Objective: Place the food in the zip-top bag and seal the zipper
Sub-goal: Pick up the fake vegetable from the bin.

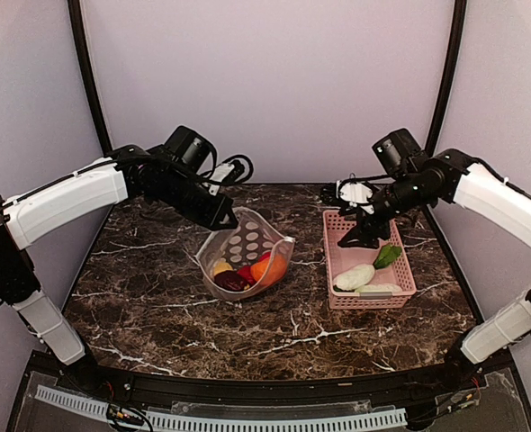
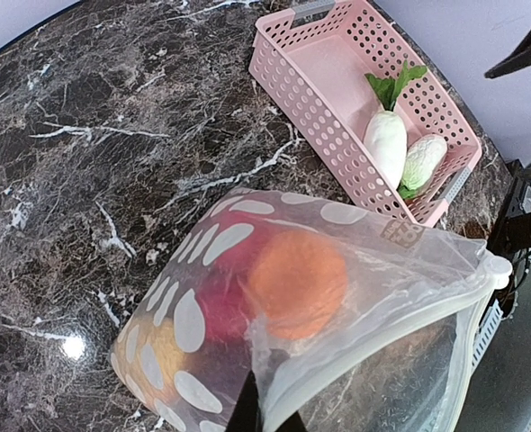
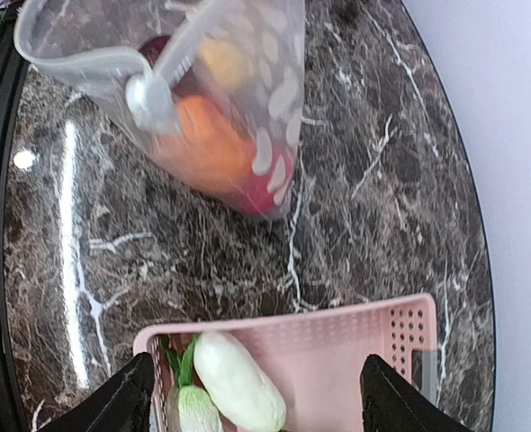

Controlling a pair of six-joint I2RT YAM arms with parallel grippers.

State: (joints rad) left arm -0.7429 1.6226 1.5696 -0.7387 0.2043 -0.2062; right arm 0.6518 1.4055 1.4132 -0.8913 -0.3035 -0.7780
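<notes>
Bag (image 1: 247,252) of clear plastic, printed with white dots, stands open on the dark marble table (image 1: 148,297). Its rim is pinched between the pressed-together jaws of the left gripper (image 1: 222,218). The pouch hangs below and ahead of those jaws, its bottom resting on the table and its mouth gaping. The zipper (image 3: 180,54) along the mouth edge is unsealed, its two sides parted into a wide loop.

Inside, below the left jaws, an orange (image 2: 297,283), a red piece (image 1: 246,273), a dark maroon piece (image 1: 231,282) and a yellow piece (image 1: 221,267) lie bunched together at the bottom.

The right gripper (image 1: 360,237) hovers over the far end of a pink basket (image 2: 324,76), its jaws spread wide and holding nothing. Below and just ahead of those open jaws, inside the basket, lie a white radish (image 3: 238,382) with green leaves and a pale green cabbage (image 3: 198,409), side by side and touching. The bag sits farther ahead of the right jaws, beyond the basket's wall, with a strip of bare table between the two.
</notes>
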